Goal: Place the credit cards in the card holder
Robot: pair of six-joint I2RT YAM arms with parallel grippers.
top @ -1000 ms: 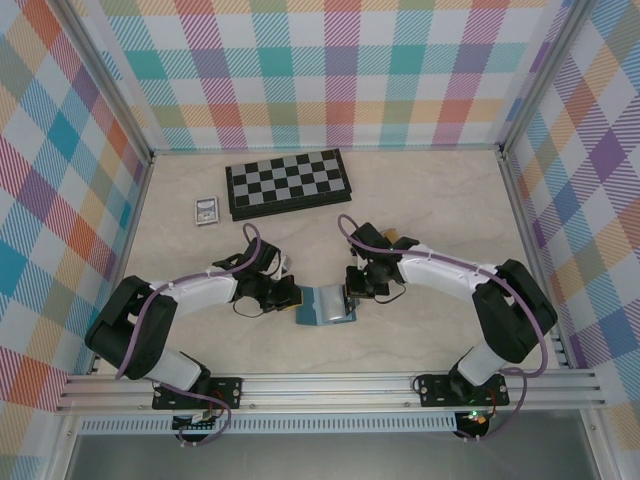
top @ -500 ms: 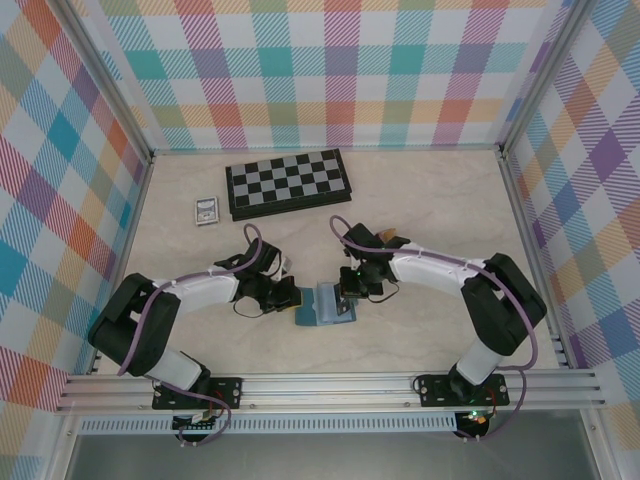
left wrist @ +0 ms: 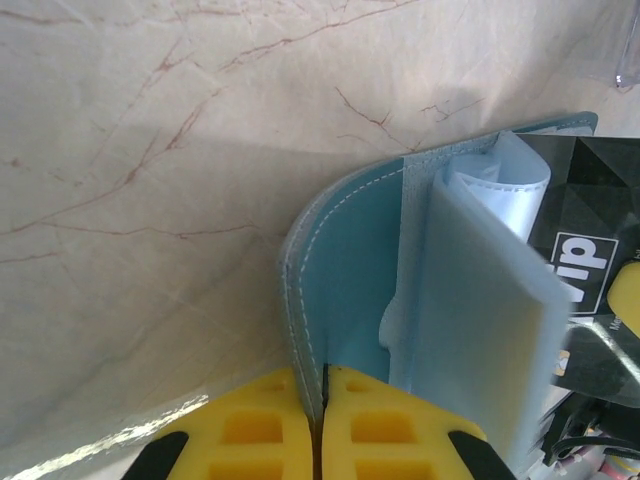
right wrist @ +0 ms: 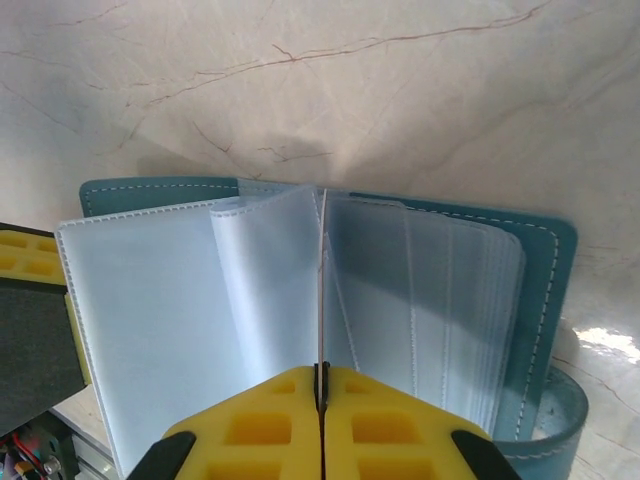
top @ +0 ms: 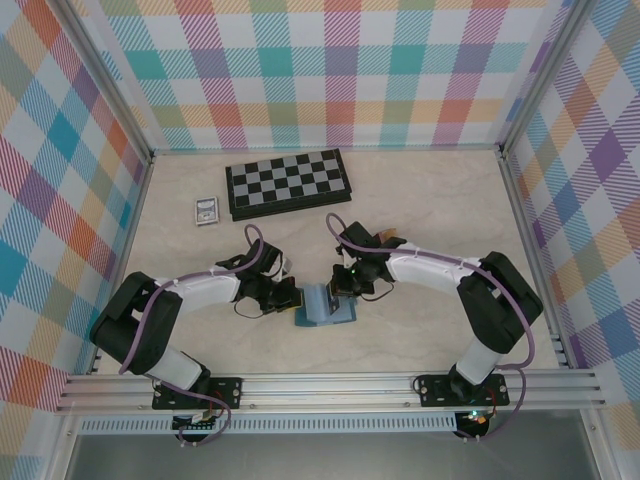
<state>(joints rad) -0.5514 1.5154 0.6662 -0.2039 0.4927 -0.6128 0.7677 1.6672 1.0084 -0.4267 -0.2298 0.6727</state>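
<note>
My left pincer [left wrist: 318, 388] clenched on teal cover edge of card holder [left wrist: 350, 250], which lies open on table [left wrist: 150, 150] between both arms. My right pincer [right wrist: 321, 388] clenched on dark credit card [left wrist: 585, 220]. Card edge-on in right wrist view, in line with fold where clear sleeves part. Right arm is nearer the sleeves. Cannot tell which sleeve mouth card meets. Card partly cut off in left wrist view.

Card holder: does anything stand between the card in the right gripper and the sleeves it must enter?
Nothing visible does. The right gripper is shut on a dark card whose edge stands among the clear sleeves of the open card holder; the left gripper pinches the holder's edge. Whether the card sits in a pocket is unclear.
</note>
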